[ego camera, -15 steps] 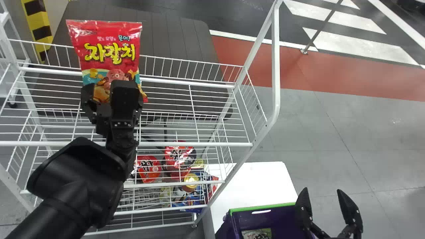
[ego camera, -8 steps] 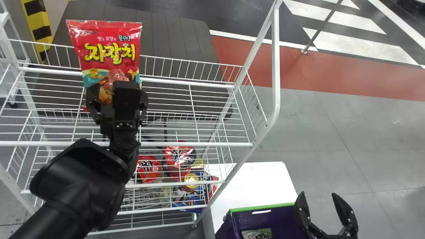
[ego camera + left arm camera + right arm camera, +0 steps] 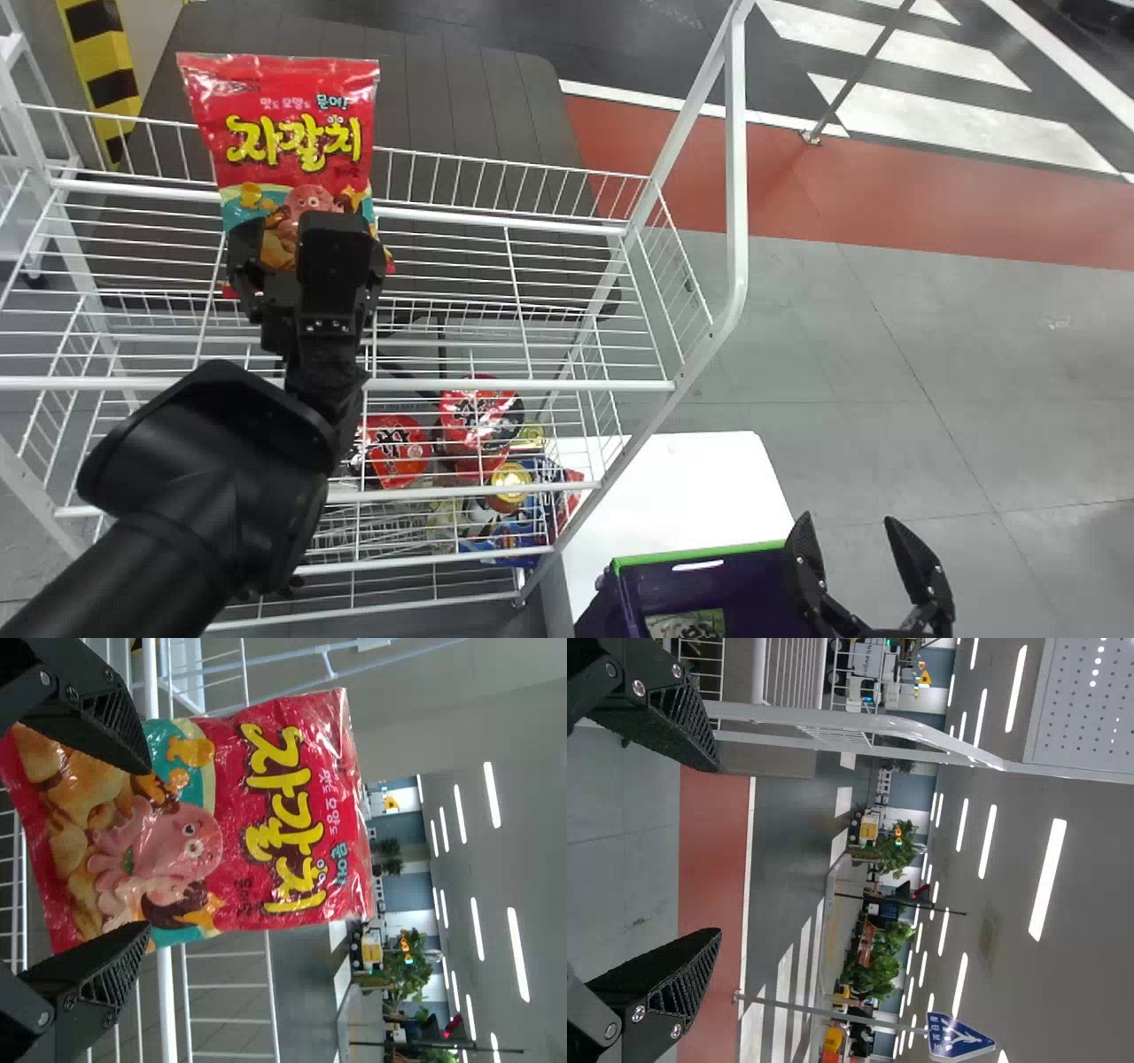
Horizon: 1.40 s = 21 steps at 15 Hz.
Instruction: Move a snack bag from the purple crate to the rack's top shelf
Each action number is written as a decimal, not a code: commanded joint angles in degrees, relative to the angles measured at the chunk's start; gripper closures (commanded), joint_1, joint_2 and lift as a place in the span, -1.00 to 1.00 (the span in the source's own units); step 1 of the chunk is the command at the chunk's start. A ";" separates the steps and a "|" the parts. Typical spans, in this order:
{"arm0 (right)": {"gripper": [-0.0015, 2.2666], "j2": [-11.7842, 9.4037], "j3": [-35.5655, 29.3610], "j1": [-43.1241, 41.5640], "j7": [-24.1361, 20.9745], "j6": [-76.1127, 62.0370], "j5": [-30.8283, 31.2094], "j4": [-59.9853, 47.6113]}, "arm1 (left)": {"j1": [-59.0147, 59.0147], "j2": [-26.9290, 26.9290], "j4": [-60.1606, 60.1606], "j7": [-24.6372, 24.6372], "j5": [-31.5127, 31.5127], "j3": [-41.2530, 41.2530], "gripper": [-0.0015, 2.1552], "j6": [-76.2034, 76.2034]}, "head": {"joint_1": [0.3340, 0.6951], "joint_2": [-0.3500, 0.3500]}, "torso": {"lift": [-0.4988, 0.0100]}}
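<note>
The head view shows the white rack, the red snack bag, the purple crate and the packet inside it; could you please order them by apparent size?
Largest to smallest:
1. White rack
2. Red snack bag
3. Purple crate, visible part only
4. Packet inside it, partly cut off

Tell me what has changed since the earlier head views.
The left gripper has shifted slightly right overall; the right gripper has moved slightly left and down in the head view. The snack bag, rack and purple crate stayed put; the right gripper stayed open.
</note>
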 commanded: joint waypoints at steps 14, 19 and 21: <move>-0.84 0.27 0.53 -1.76 0.00 -3.32 0.79 2.28 | -3.01 -0.15 4.33 -0.82 3.21 0.69 0.01 -2.67 | 1.00 -1.00 | 0.96; -0.84 0.27 0.88 -2.46 0.00 -6.48 0.88 3.60 | -2.57 -0.15 4.50 -0.29 3.12 0.96 0.25 -4.07 | 1.00 -1.00 | 0.96; -0.84 0.27 0.97 -2.55 0.00 -7.36 0.88 3.95 | -2.04 -0.15 4.50 -0.11 2.68 1.22 0.25 -4.95 | 1.00 -1.00 | 0.96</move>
